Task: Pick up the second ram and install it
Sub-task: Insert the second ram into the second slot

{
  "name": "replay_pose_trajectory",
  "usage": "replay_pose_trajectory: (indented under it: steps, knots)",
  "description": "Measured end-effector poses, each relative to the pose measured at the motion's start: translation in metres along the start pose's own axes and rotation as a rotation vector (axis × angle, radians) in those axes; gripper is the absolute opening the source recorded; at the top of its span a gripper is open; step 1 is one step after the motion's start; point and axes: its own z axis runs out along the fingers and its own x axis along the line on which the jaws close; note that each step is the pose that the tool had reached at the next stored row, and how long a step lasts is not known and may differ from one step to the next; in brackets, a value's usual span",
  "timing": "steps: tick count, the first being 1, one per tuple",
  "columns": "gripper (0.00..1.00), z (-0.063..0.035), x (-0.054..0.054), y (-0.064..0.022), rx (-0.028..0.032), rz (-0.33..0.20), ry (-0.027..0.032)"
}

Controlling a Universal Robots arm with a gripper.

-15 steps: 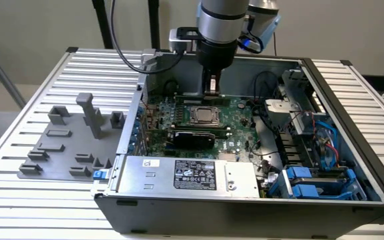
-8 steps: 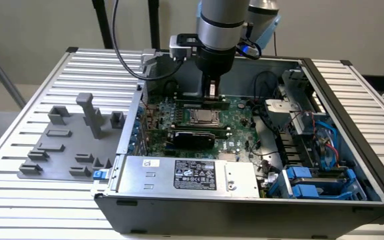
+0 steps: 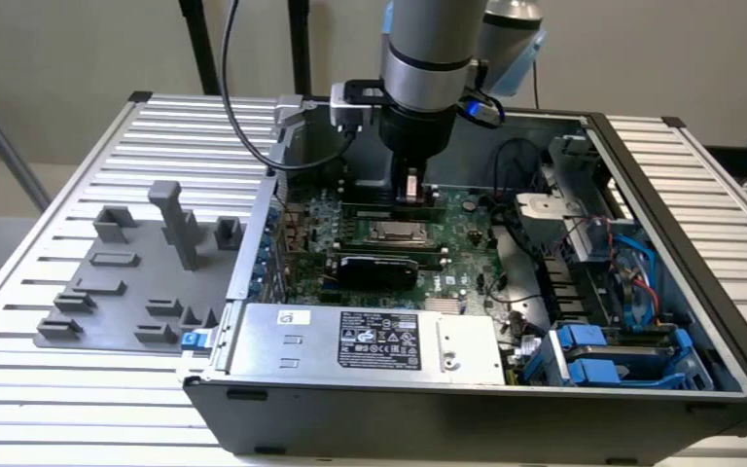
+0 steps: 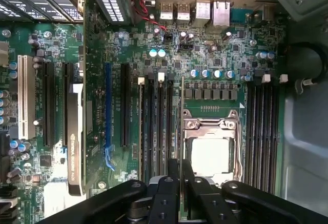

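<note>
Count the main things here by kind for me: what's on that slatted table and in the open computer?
Robot arm: 1
Tool: 1
Ram stick, gripped in the tool: 1
Open computer case: 1
Motherboard: 1
Silver power supply: 1
Grey fixture tray: 1
Total: 7

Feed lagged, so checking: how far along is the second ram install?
Pick-up looks done: the gripper holds the second ram edge-on over the motherboard, beside the processor socket. Left: it seems not yet seated in a slot.
</note>
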Motion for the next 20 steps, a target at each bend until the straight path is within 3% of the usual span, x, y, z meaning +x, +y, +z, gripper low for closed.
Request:
replay_pose_trajectory:
  steps: [5, 13, 20]
  knots:
    - [0.0, 0.0087, 0.001, -0.0007, 0.0001, -0.001, 0.0087]
    - [0.0, 0.0184, 0.001, -0.0023, 0.0004, 0.0, 0.0354]
    - [0.0, 0.0217, 0.004, -0.003, 0.0003, -0.001, 0.0362]
